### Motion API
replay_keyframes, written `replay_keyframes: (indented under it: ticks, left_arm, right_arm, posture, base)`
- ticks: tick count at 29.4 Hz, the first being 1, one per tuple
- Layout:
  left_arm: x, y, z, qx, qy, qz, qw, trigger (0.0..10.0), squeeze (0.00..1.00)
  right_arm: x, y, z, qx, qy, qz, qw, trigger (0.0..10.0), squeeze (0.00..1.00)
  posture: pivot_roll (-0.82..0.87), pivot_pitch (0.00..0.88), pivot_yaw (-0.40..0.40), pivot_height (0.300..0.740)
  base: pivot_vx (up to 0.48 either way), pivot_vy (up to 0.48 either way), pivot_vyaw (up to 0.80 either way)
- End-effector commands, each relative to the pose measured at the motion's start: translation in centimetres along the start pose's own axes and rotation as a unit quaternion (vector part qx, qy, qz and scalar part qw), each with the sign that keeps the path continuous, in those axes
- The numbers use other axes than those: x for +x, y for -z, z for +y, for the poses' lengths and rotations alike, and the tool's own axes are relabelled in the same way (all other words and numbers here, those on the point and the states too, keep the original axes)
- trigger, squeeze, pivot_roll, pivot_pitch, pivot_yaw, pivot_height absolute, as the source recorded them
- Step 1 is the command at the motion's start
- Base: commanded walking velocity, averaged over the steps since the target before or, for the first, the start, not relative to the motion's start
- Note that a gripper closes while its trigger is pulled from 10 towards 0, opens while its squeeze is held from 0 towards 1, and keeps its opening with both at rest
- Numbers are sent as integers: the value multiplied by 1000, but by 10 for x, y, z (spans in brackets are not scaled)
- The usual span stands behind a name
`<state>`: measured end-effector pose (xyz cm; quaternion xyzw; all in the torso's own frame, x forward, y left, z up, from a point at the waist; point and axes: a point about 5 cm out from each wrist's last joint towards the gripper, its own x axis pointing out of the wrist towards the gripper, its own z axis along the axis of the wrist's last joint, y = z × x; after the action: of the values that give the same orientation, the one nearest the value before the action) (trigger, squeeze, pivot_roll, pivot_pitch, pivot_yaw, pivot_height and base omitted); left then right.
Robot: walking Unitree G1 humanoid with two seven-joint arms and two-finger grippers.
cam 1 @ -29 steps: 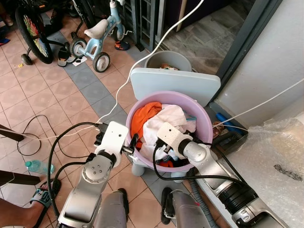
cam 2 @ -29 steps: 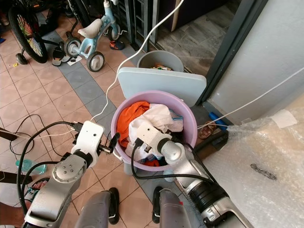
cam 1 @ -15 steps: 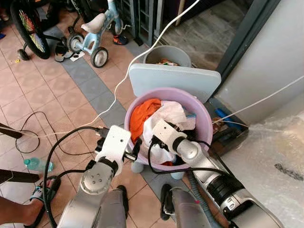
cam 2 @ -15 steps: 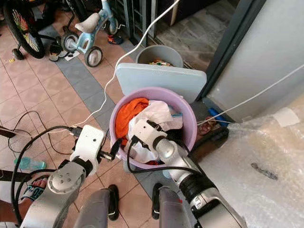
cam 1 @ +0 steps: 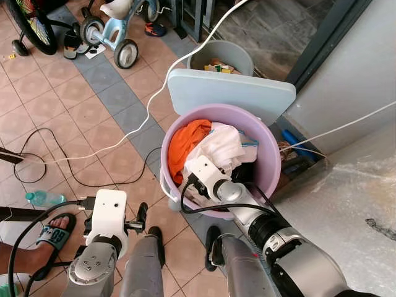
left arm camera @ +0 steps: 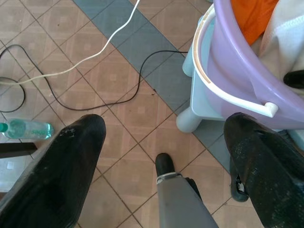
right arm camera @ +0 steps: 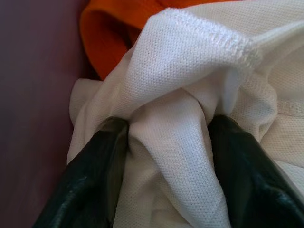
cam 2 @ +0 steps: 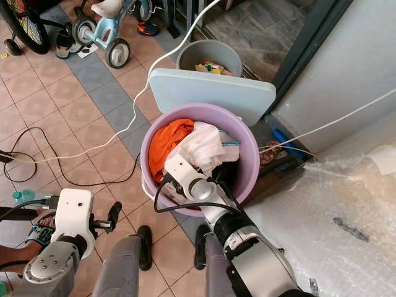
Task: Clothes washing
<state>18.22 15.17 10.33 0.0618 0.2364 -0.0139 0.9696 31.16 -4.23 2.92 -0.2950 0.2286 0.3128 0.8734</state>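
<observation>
While my right gripper is deep inside the purple tub, its two black fingers stand on both sides of a fold of the white shirt, with the cloth bunched between them. They are partly closed and they press the fold, so I judge that I have a grip on it, though it may not be firm yet. I reach in from the near side because the white shirt lies on top of the pile and is the easiest piece to take first. Just beyond my fingers the orange cloth lies against the tub wall, under the white one.

My left gripper hangs beside my leg, well apart from the tub, with its fingers wide open and nothing in them. I think it waits there to leave room for the right arm. Below it are the tiled floor, a black cable and a plastic bottle. The tub with its white handle stands on a pale blue stool, which I think makes reaching easier.

I can read no brand or label; the bottle's label is too small.
</observation>
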Motion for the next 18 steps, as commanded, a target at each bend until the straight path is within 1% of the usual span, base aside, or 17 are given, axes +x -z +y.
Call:
replay_keyframes:
  ticks: [1,3,5,7,9,10,12,16,18]
  left_arm:
    - [0,4,-1,0,-1,14,1000,10000,0]
    - [2,3,-2,-2,-1,13,1000,10000,0]
    - [4,2,-2,-5,-2,15,1000,10000,0]
    - [7,0,-2,-7,-2,15,1000,10000,0]
    - [9,0,-3,-8,-2,14,1000,10000,0]
    - [9,0,-3,-8,-2,14,1000,10000,0]
    - [12,-1,-3,-9,-2,11,1000,10000,0]
    - [15,-4,-3,-10,-4,6,1000,10000,0]
    - [19,-6,-5,-11,-5,2,1000,10000,0]
  right_arm:
    - [0,14,15,-7,-29,22,999,0,0]
    - [0,15,16,-17,-29,23,999,0,0]
    - [0,18,14,-17,-24,24,999,0,0]
    - [-2,25,7,-23,-4,28,999,0,0]
    - [-3,28,2,-20,8,29,999,0,0]
    - [-3,28,2,-20,8,29,999,0,0]
    - [-5,32,-6,-23,26,30,999,0,0]
    - [-6,30,-14,-15,45,23,999,0,0]
    - [-6,29,-19,-2,59,19,998,0,0]
  posture:
    - [190,411,-31,740]
    - [184,406,-34,740]
    - [182,401,-36,740]
    - [176,390,-42,740]
    - [176,385,-44,740]
    - [176,385,-44,740]
    - [175,377,-48,740]
    - [174,370,-53,740]
    - [172,357,-60,740]
  base:
    - [0,0,0]
    - [0,0,0]
    - [0,0,0]
    - [0,0,0]
    - [0,0,0]
    - [0,0,0]
    - [0,0,0]
    - [0,0,0]
    - [0,0,0]
